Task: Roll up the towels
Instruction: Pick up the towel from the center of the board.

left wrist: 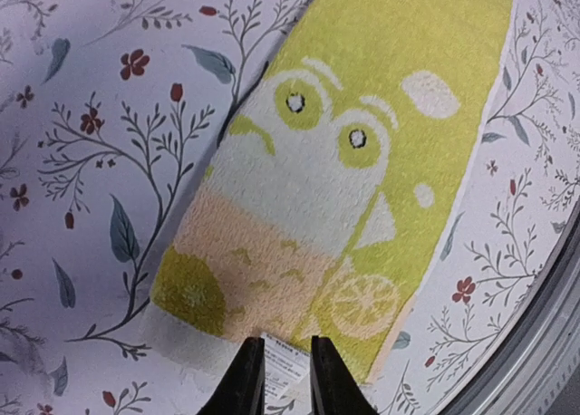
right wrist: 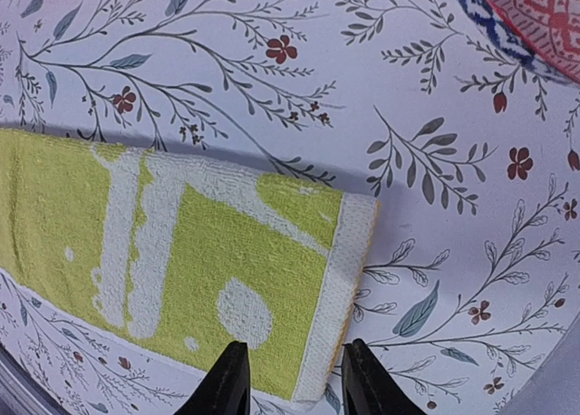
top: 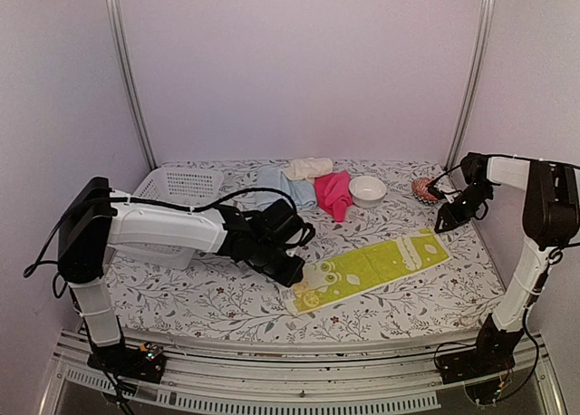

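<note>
The yellow-green towel with a white pattern (top: 367, 268) lies flat and stretched out on the floral table cover. My left gripper (top: 292, 272) hovers at its near-left end. Its jaws are a narrow gap apart (left wrist: 279, 379), and the towel's white label (left wrist: 288, 359) shows between them. The right gripper (top: 444, 223) is at the far-right end, open (right wrist: 288, 383), its fingers either side of the towel's white hem corner (right wrist: 340, 279). A hot pink towel (top: 333, 192), a light blue one (top: 276, 184) and a cream one (top: 308, 168) lie crumpled at the back.
A white slatted basket (top: 181, 175) stands at the back left. Behind the towel sits a white bowl (top: 367, 190). A red patterned round object (top: 423, 189) lies near the right gripper and shows at the top right of the right wrist view (right wrist: 535, 16).
</note>
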Motion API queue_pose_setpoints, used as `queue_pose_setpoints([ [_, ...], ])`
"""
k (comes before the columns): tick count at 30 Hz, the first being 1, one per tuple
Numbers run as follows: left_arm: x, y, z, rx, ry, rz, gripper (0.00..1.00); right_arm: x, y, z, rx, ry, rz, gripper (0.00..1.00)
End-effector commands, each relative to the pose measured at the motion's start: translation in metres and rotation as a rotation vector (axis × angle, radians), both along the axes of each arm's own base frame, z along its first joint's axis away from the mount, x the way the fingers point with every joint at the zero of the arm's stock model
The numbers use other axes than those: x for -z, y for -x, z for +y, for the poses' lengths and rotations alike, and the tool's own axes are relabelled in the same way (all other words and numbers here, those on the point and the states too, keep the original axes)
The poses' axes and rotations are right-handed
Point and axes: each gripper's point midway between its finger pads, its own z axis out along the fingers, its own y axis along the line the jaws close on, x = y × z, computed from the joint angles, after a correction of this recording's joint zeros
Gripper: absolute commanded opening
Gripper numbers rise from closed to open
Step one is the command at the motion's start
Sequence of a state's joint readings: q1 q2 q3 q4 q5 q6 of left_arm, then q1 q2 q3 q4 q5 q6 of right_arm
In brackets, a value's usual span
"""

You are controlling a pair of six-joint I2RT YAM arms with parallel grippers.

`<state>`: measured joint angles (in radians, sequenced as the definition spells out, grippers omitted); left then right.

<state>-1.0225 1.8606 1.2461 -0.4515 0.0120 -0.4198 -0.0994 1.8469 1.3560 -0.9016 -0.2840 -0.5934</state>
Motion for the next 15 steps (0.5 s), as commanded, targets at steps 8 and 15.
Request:
queue_pose_setpoints([
  [8, -0.008, -0.026, -0.033, -0.025, 0.107, -0.016, 0.22, 0.029, -0.012, -0.017, 0.096, 0.066, 0.054, 0.37],
  [15, -0.002, -0.025, -0.032, -0.024, 0.097, -0.009, 0.23, 0.042, -0.007, -0.018, 0.099, 0.073, 0.09, 0.34],
])
